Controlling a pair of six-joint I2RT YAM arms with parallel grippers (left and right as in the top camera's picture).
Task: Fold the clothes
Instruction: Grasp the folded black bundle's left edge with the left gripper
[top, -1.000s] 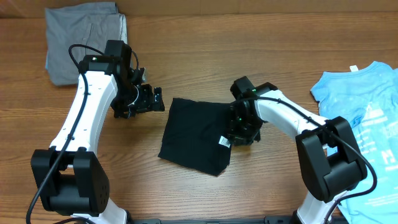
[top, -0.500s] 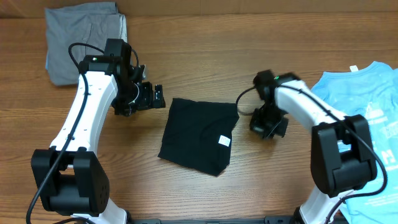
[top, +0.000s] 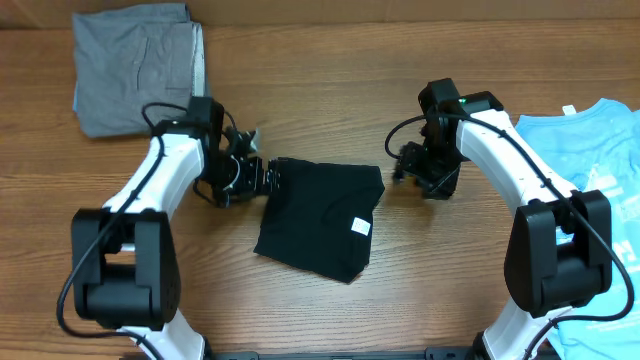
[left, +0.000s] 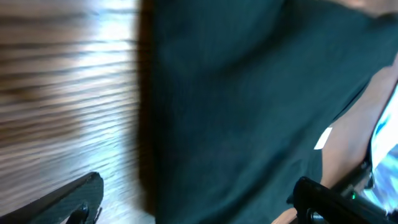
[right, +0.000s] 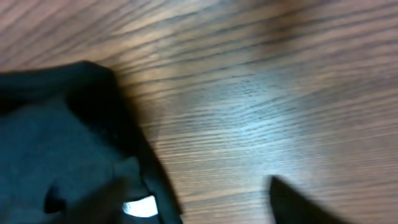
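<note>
The left gripper (top: 262, 178) has its fingers (left: 74, 198) spread wide, straddling the 10 o'clock corner of the folded black shirt (top: 318, 215). Dark cloth fills only part of the gap between them, but whether they touch it cannot be told. The right gripper (top: 412, 178) is also spread, its blurred fingers (right: 297, 204) over bare wood with nothing between them. It sits at 2 o'clock from the shirt, just clear of its edge. The shirt lies near the middle of the table (top: 330, 90), with a white label (top: 360, 227) on its 4 o'clock side. A folded gray garment (top: 135, 65) rests at 10 o'clock, and a light blue T-shirt (top: 590, 200) lies at 3 o'clock.
</note>
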